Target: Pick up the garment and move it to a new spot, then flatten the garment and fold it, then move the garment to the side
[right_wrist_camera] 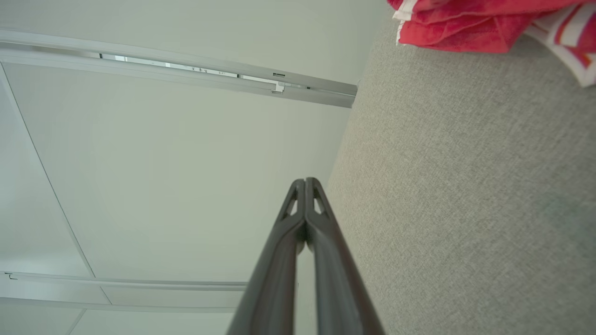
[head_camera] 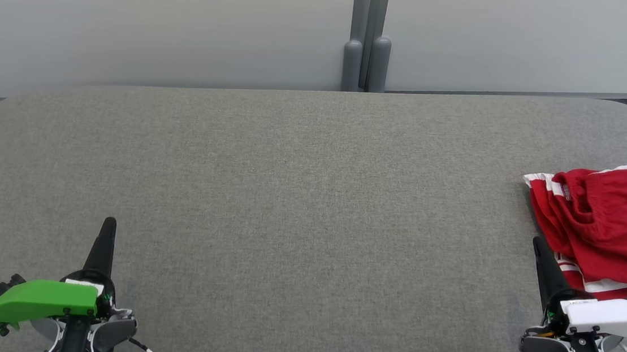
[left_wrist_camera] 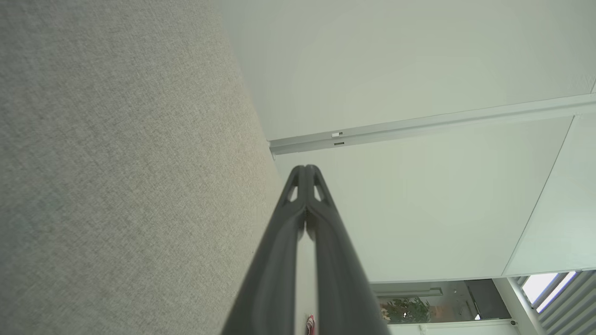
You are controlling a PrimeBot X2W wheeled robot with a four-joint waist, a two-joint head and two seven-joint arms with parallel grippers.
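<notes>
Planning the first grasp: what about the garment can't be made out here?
Red garment: right edge of head view cuts it off; full shape unknown.
Its near edge: behind right gripper, head view.
Red speck, left wrist view: too small to identify.

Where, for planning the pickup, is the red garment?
In the head view the red garment lies crumpled at the right edge of the grey table, by the right gripper.

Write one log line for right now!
garment: crumpled, right end of table | left jaws: shut, empty | right jaws: shut, empty | step: not picked up
</notes>
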